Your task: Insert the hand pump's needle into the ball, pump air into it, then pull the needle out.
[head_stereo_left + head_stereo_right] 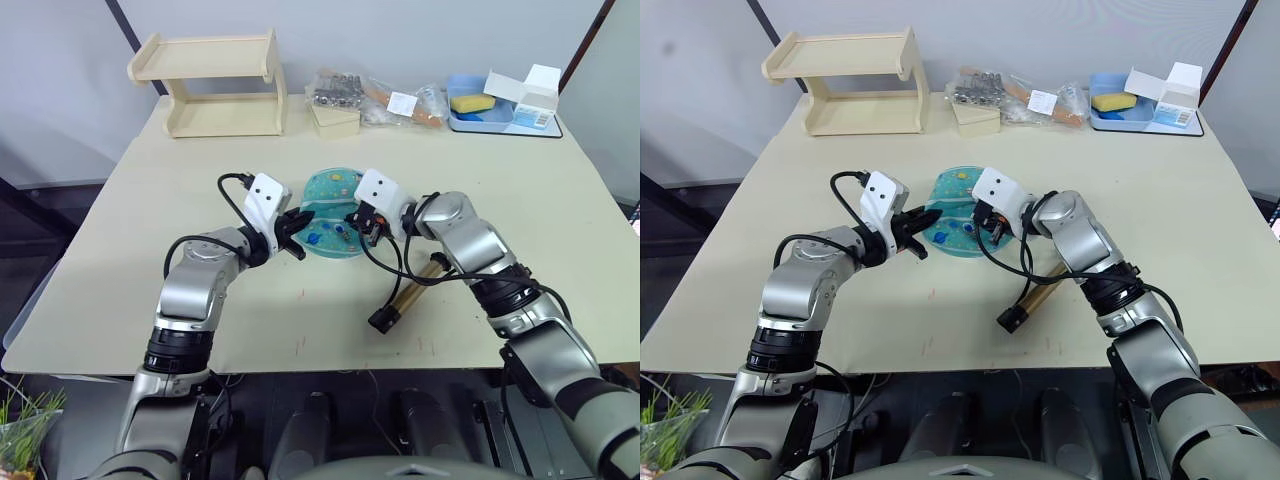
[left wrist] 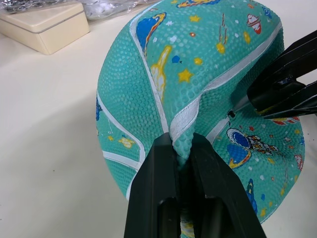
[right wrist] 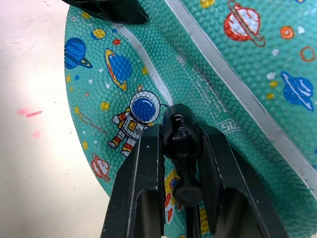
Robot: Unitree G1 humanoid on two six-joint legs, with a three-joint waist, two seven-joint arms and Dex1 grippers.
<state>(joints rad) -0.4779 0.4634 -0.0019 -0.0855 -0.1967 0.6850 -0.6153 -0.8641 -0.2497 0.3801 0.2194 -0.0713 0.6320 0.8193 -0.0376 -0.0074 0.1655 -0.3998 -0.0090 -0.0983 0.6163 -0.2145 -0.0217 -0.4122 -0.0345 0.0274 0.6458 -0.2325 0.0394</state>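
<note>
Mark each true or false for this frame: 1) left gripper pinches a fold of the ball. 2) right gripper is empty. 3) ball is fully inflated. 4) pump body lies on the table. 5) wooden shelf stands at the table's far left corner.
1) True. The left gripper is shut on a raised fold of the ball.
2) False. The right gripper clamps the hose end with the needle fitting, against the ball.
3) False. It sits as a flattened, creased dome.
4) True. The hand pump lies on the table, under the right arm.
5) True. The wooden shelf stands there.
</note>
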